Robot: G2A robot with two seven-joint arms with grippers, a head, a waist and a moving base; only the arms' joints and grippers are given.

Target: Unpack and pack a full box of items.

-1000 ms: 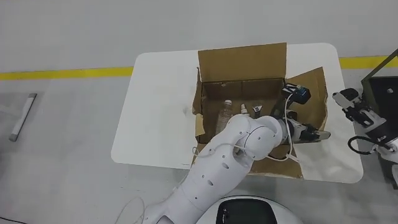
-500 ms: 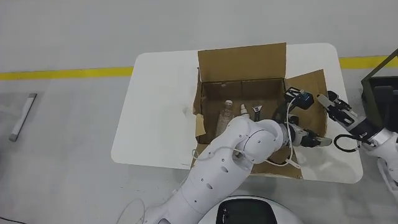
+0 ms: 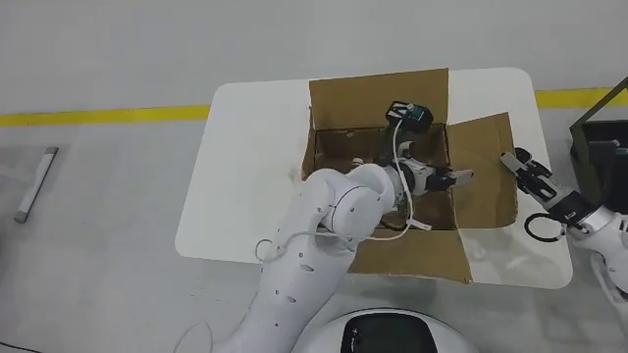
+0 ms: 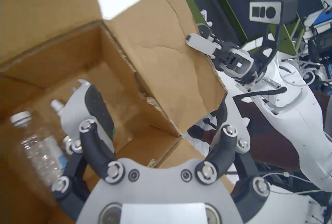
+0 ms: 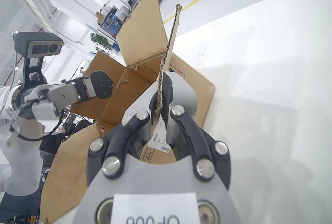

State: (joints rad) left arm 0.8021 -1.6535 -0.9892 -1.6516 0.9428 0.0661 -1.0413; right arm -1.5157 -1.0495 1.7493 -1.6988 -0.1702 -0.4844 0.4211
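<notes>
An open cardboard box stands in the middle of the white table, all its flaps folded out. Inside lie a clear plastic bottle with a white cap and a smaller white-capped item. My left gripper hangs open over the box's right side. One of its fingers is inside the box and the other is over the right flap. My right gripper is shut on that flap's outer edge, the cardboard between its fingers.
A dark rack with a green frame stands just off the table's right end. There is bare tabletop left of the box and along the front right corner. The front flap reaches toward the table's near edge.
My left arm swung from the right flap back over the box interior. My right gripper came in from the right and closed on the right flap, which now lies flatter.
</notes>
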